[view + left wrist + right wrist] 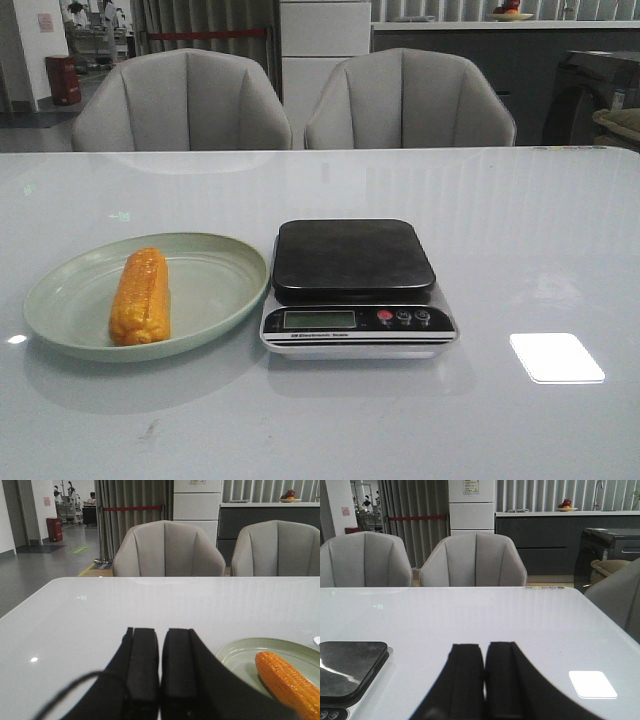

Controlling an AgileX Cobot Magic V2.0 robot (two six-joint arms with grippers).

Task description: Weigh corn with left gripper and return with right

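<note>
On the glossy white surface [330,420], the corn [140,296] lies lengthwise on a pale green plate [215,290], untouched, at about 9 o'clock from the scale [357,287], whose rim just meets the plate's edge. That scale has a bare black platform above a small display and three buttons. A bright rectangular light reflection [556,357] sits at about 4 o'clock from it. Behind the surface stand two grey upholstered chairs [182,102], then curtains, a white cabinet and a dark counter carrying a bowl of fruit [567,506]. Seen from the wrist cameras, the left gripper [160,677] and the right gripper [485,685] each have their black fingers pressed together, holding nothing, well above the surface.
</note>
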